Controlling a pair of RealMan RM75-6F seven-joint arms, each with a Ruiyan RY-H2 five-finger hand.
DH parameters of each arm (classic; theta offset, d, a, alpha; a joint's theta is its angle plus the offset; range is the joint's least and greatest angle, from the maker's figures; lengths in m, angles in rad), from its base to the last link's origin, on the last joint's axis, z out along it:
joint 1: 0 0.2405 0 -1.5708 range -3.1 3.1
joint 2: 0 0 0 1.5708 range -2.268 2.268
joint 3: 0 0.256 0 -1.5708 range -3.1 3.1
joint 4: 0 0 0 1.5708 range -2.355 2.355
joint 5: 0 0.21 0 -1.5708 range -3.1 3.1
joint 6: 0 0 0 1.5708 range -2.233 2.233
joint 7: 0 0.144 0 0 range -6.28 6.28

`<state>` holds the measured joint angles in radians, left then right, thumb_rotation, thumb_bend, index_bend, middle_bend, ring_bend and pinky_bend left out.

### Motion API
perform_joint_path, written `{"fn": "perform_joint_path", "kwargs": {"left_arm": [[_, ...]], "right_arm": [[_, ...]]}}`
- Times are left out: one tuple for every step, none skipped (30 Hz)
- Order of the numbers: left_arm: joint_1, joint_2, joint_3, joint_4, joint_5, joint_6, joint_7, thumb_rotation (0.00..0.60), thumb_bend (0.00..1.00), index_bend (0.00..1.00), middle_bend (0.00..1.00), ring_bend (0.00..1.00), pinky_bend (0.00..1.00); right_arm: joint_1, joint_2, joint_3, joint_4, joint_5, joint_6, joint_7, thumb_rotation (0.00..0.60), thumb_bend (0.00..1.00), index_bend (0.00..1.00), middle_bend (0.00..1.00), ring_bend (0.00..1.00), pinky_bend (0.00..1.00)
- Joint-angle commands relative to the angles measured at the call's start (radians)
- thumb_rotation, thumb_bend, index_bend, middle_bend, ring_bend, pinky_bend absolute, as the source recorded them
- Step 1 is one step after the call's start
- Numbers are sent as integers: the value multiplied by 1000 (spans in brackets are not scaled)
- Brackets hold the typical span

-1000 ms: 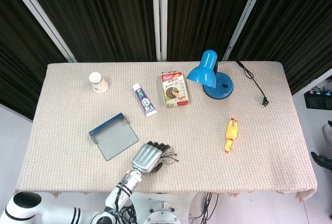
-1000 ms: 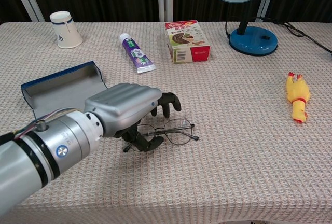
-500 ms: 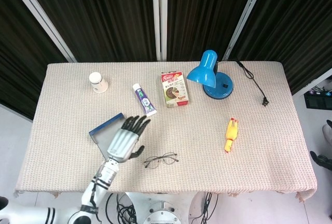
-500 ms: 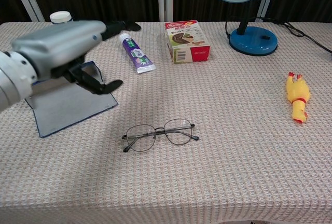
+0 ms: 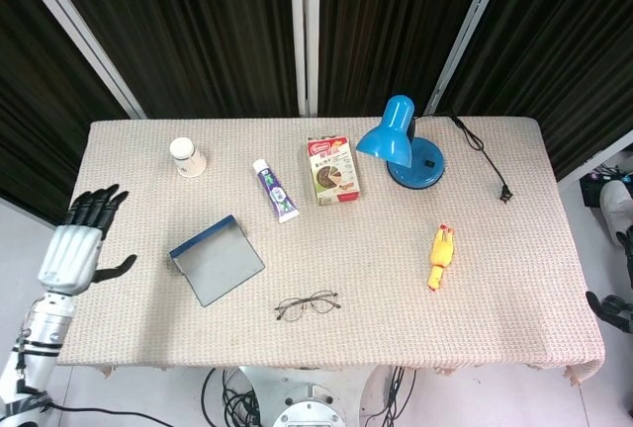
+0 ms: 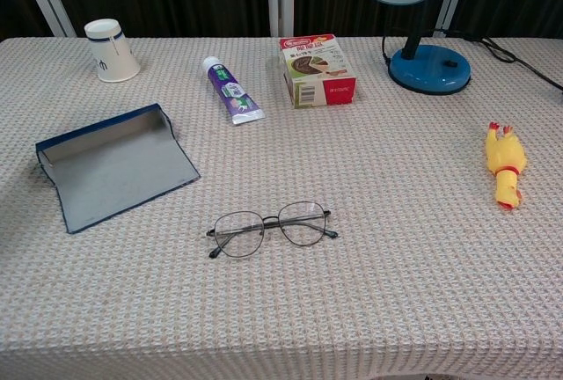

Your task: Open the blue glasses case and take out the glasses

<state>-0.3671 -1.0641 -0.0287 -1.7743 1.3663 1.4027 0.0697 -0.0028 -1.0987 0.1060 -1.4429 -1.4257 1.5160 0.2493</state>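
The blue glasses case [image 5: 216, 260] [image 6: 113, 166] lies open and flat on the left half of the table, its grey lining up. The thin-rimmed glasses [image 5: 307, 303] [image 6: 271, 228] rest on the cloth near the front edge, to the right of the case and apart from it. My left hand [image 5: 82, 242] hovers at the table's left edge, well away from both, with its fingers spread and nothing in it. It does not show in the chest view. My right hand shows at the right edge of the head view.
Along the back stand a white paper cup [image 5: 186, 157], a toothpaste tube [image 5: 275, 190], a small food box [image 5: 332, 169] and a blue desk lamp [image 5: 403, 139] with its cord [image 5: 485, 155]. A yellow rubber chicken [image 5: 441, 256] lies at the right.
My left hand let go of the glasses, lifted, and swung left past the case to the table's left edge. The glasses stay where they were laid down.
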Motion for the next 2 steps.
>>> {"fn": "perform_joint_path", "kwargs": {"left_arm": [[59, 40, 34, 80, 35, 7, -97, 600, 208, 61, 0, 0, 0], [63, 36, 36, 92, 42, 7, -106, 600, 208, 61, 0, 0, 0]], "right_arm": [[1, -3, -1, -10, 2, -4, -14, 600, 176, 0, 0, 0, 0], [2, -3, -1, -13, 0, -5, -19, 600, 176, 0, 0, 0, 0]]}}
